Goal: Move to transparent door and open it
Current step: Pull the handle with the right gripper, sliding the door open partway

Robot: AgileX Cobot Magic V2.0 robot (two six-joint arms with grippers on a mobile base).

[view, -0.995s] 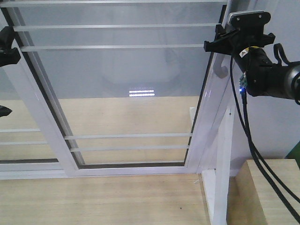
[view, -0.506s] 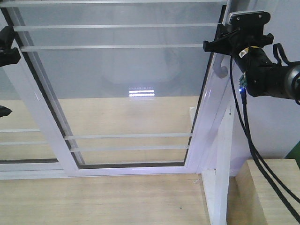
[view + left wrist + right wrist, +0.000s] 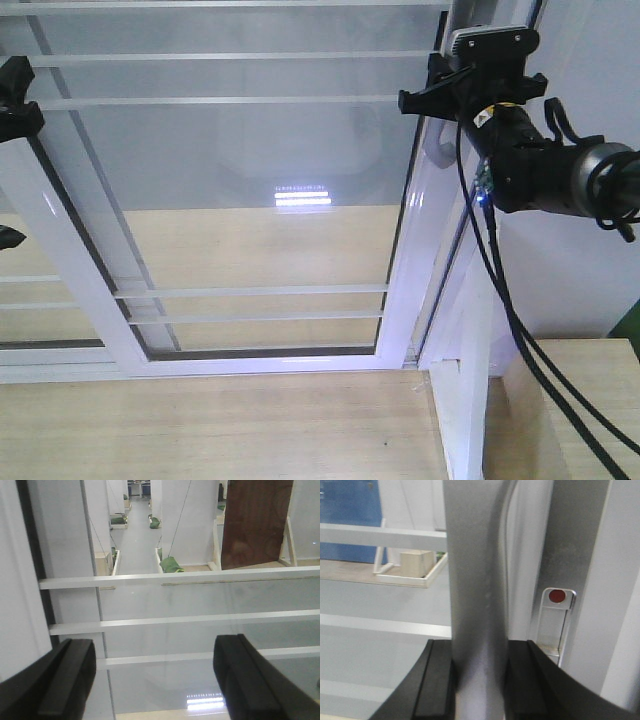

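The transparent door (image 3: 260, 200) stands straight ahead of the robot, filling the middle and left of the front view. Its long axis is upright, and its thin white bars (image 3: 250, 290) run level from left to right across the glass. Its curved grey handle (image 3: 475, 595) sits on the door's right-hand stile and runs up and down along it. The right pincer (image 3: 477, 680) is clamped on that handle, with a black finger (image 3: 437, 680) pressed against either side. Just right of the handle, a small metal plate (image 3: 555, 630) on the frame carries a round red mark (image 3: 556, 596). The left pincer (image 3: 155, 680) hangs at the far left facing the glass, its fingers wide apart and holding nothing. Black cables (image 3: 500, 300) trail down from the right arm.
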